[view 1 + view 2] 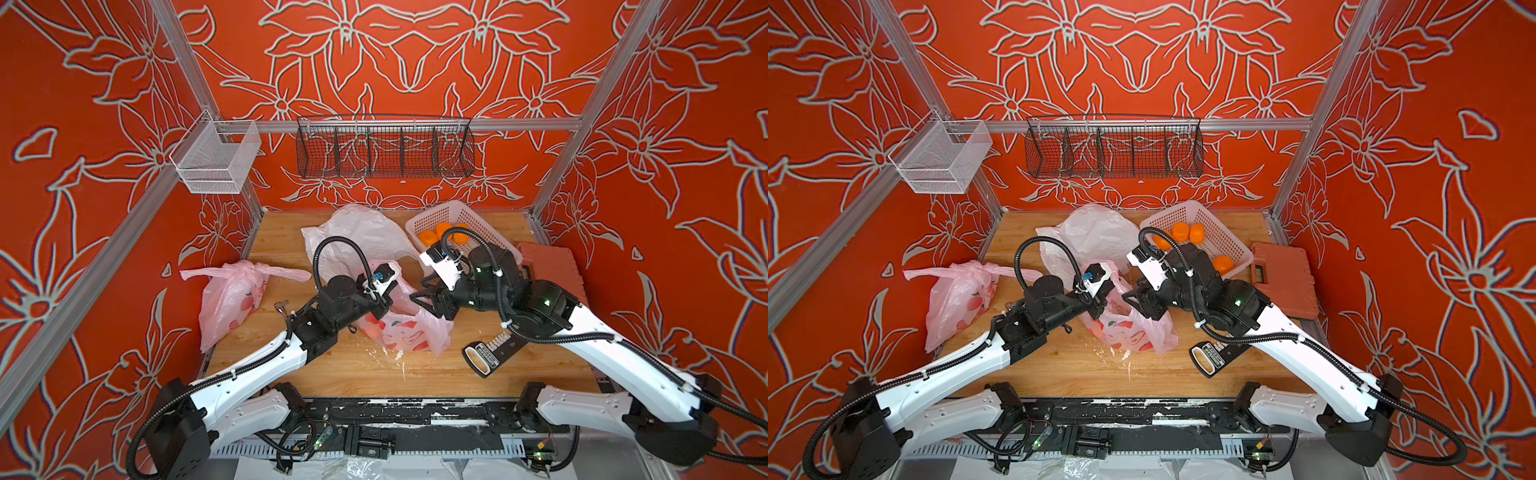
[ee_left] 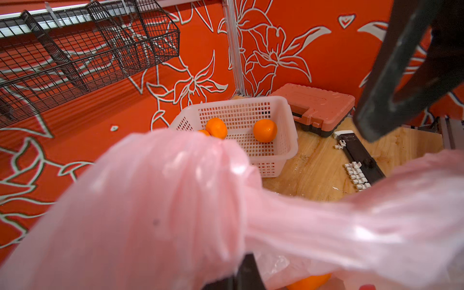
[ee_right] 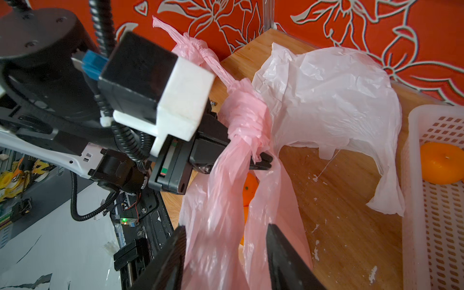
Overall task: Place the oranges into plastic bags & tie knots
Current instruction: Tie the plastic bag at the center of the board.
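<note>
Pink bag (image 3: 221, 213): thin translucent plastic, crinkled. White bag (image 3: 326, 100): milky wrinkled film. Oranges (image 2: 265, 130): glossy skin. Basket (image 2: 276, 155): perforated matt plastic. Bench (image 1: 353, 365): grained wood, white-flecked. Wire rack (image 1: 384, 153): black metal mesh.

Left arm (image 1: 249, 372), white shell links dotted with small screws, black joint housings; ribbed black cable (image 3: 101, 25) behind the left gripper (image 3: 261, 160), white zip tie (image 3: 105, 121); black-and-white camera block (image 3: 163, 88) above it, blue plug (image 3: 91, 64); right arm (image 1: 602, 345) alike, green lights (image 1: 547, 302)
</note>
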`<state>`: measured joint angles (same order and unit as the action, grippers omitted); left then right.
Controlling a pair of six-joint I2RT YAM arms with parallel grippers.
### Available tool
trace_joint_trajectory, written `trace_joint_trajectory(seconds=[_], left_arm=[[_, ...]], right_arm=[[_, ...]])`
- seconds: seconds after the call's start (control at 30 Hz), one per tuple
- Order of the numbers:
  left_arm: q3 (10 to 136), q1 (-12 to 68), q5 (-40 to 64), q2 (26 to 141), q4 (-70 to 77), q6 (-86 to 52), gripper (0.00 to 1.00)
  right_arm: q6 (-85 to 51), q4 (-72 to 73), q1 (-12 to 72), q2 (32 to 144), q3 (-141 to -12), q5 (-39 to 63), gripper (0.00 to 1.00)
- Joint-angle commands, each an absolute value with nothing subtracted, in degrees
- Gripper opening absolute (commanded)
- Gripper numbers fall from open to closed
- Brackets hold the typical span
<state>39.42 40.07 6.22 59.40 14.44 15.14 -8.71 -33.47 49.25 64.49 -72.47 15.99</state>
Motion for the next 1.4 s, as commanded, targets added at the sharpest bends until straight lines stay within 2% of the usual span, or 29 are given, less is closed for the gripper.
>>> trace_joint_trajectory(seconds=[0.0, 0.1, 0.33, 0.47, 0.83, 1.0, 1.2, 1.3, 1.37], left_arm=[[40.45, 39.91, 6.02, 58.89, 13.8, 15.27, 0.0], [40.4, 39.9, 6.06, 58.49, 13.49, 15.34, 0.0], [40.33, 39.98, 7.01, 57.42, 11.59, 15.6, 0.0], [39.73, 39.99, 7.21, 57.04, 10.48, 15.82, 0.0], [38.28, 39.99, 6.6, 54.06, 9.4, 16.58, 0.0], [37.97, 39.99, 4.67, 54.58, 8.55, 17.63, 0.0], [38.65, 39.99, 1.16, 55.27, 7.65, 19.38, 0.0], [38.76, 39.99, 0.71, 55.55, 7.99, 19.98, 0.0], [38.37, 39.99, 0.62, 55.33, 8.63, 20.69, 0.0]], right_arm=[[-10.27, -33.93, 49.53, 65.56, -72.24, 19.53, 0.55], [-10.48, -34.37, 49.53, 66.81, -72.67, 19.62, 0.5], [-13.49, -29.78, 49.49, 69.27, -72.24, 18.52, 0.11], [-15.35, -26.87, 49.49, 71.27, -72.58, 17.21, 0.0], [-17.66, -24.1, 49.52, 75.67, -75.43, 12.27, 0.0], [-17.25, -15.99, 49.49, 75.59, -74.16, 20.35, 0.0], [-14.61, -20.29, 49.51, 77.35, -75.8, 26.0, 0.01], [-14.05, -22.42, 49.52, 76.74, -75.47, 24.22, 0.2], [-13.46, -24.54, 49.44, 74.97, -75.08, 19.16, 0.35]])
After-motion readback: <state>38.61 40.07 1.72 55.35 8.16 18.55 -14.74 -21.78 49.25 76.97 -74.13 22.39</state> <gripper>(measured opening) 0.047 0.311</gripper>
